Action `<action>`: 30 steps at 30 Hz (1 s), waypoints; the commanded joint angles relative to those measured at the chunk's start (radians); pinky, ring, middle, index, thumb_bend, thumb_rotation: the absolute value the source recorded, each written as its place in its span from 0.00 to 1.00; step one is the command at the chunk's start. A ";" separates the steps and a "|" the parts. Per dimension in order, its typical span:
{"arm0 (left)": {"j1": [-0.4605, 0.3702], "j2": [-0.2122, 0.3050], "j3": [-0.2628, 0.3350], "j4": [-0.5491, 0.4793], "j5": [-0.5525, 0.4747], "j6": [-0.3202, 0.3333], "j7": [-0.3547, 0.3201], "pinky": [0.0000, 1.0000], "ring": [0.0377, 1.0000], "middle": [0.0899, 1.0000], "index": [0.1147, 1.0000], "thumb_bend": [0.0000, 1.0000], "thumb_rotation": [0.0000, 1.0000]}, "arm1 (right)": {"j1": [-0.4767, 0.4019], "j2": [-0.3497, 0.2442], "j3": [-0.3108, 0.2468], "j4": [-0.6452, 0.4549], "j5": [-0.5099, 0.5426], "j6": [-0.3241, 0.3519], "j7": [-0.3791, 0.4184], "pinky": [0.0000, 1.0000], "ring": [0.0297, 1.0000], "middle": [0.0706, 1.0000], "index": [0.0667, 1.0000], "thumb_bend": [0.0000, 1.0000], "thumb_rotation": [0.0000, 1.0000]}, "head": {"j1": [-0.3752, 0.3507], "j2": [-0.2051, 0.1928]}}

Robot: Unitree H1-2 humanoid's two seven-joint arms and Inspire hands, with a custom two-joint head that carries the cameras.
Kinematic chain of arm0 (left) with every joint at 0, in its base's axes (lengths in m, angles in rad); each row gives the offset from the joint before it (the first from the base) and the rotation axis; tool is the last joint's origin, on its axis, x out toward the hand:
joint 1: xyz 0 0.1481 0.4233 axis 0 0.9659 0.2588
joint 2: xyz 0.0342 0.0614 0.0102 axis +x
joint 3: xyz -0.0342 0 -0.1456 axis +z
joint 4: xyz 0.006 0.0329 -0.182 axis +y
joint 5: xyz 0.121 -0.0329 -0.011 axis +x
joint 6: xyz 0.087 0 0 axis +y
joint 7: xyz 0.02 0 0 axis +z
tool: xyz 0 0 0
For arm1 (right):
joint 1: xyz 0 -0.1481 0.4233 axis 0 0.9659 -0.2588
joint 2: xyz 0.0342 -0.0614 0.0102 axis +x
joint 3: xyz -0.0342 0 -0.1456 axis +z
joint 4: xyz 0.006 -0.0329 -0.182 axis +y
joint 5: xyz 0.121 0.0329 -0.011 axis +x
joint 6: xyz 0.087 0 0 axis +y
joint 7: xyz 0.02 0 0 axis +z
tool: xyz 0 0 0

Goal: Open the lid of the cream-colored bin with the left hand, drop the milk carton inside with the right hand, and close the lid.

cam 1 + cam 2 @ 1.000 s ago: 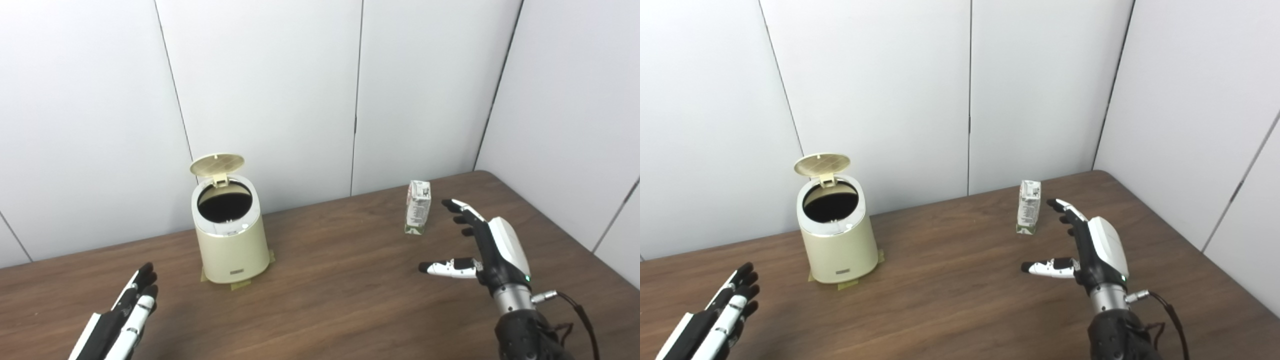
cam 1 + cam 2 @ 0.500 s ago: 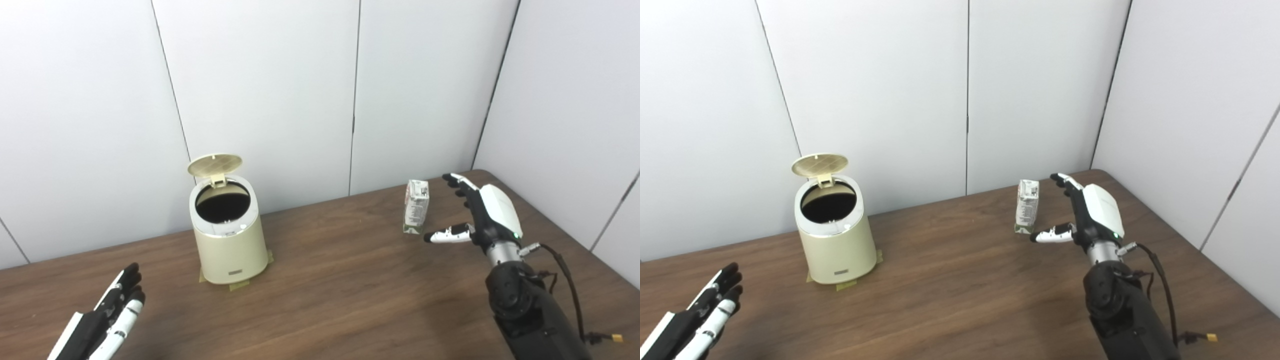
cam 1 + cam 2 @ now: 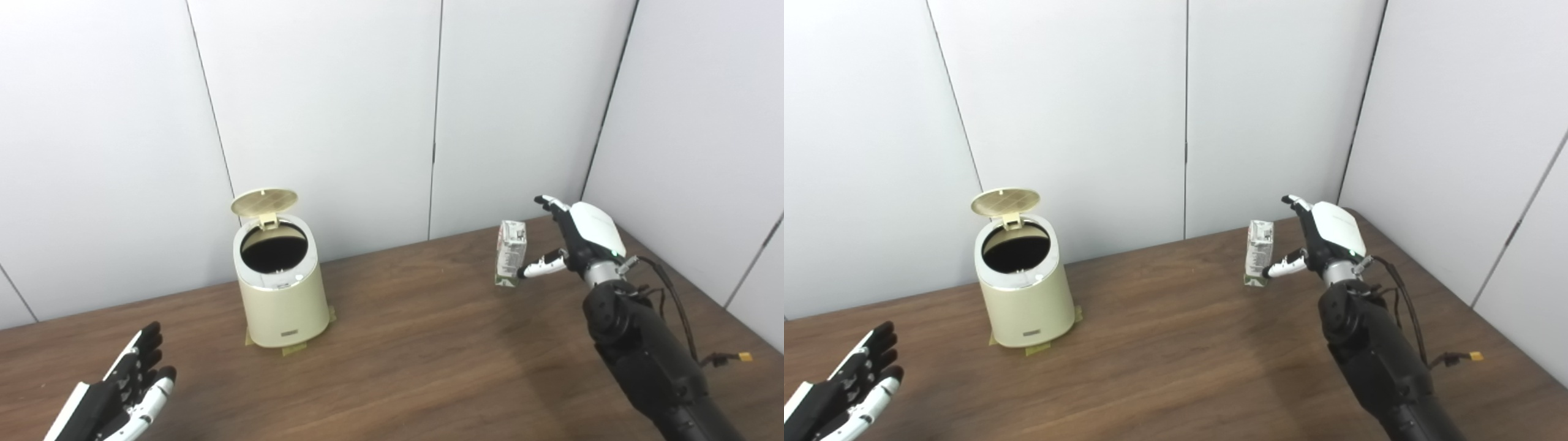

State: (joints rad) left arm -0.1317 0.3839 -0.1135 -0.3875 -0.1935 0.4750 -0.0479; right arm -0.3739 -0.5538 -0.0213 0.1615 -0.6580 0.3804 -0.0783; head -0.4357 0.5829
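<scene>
Cream-colored bin (image 3: 280, 294) stands upright on the brown tabletop (image 3: 416, 343), left of centre, near the white wall panels (image 3: 331, 110). Its round lid (image 3: 264, 201) is tipped up and back on the rear hinge, ribbed underside facing forward. Mouth fully exposed; the interior reads as plain dark, and no contents can be made out from this angle. A pale ring rims the opening, with a small label low on the front wall. Bits of tape (image 3: 293, 350) show at the foot of the bin, flat against the tabletop. Milk carton (image 3: 510, 253) stands upright on the tabletop well to the right of the bin, toward the back edge, not in the bin; small white box with printing on the side and a green band at the base. Right hand (image 3: 579, 236) sits just beside the carton on its right side, fingers (image 3: 547, 203) spread and extended above and behind the carton top, thumb reaching toward the carton's lower side; whether the thumb tip touches the carton cannot be told. The hand holds nothing. Black forearm and a loose cable (image 3: 680, 312) trail back toward the lower right. Left hand (image 3: 119, 392) is low at the lower left corner, well apart from the bin, palm open, fingers straight and apart, empty.
</scene>
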 commanded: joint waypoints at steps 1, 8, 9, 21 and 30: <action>-0.040 0.027 -0.011 -0.040 -0.024 -0.005 0.027 1.00 1.00 1.00 1.00 0.11 0.21 | -0.059 -0.044 0.009 -0.009 -0.032 -0.006 -0.014 0.71 0.82 0.86 0.87 0.89 0.15 | 0.001 0.001; -0.061 0.079 -0.078 -0.040 -0.058 -0.005 0.082 1.00 1.00 1.00 1.00 0.10 0.00 | -0.111 -0.031 0.048 0.053 -0.035 -0.007 -0.014 0.73 0.84 0.87 0.85 0.90 0.14 | 0.004 0.002; -0.062 0.085 -0.086 -0.040 -0.063 -0.005 0.089 1.00 1.00 1.00 1.00 0.10 0.00 | -0.115 -0.030 0.054 0.057 -0.036 -0.006 -0.014 0.75 0.85 0.87 0.85 0.90 0.14 | 0.004 0.002; -0.073 0.129 -0.144 -0.040 -0.090 -0.005 0.137 1.00 1.00 1.00 1.00 0.11 0.00 | -0.163 -0.026 0.089 0.097 -0.022 0.019 0.018 0.77 0.85 0.87 0.83 0.90 0.14 | 0.012 0.004; -0.071 0.138 -0.164 -0.042 -0.070 -0.005 0.151 1.00 1.00 1.00 1.00 0.12 0.00 | -0.172 -0.030 0.093 0.099 -0.017 0.020 0.034 0.69 0.82 0.82 0.81 0.89 0.13 | 0.012 0.010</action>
State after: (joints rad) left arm -0.1632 0.4976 -0.2851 -0.3903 -0.2734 0.4751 0.0822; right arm -0.4902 -0.5602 0.0822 0.2847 -0.6757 0.4057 -0.0351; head -0.4234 0.5921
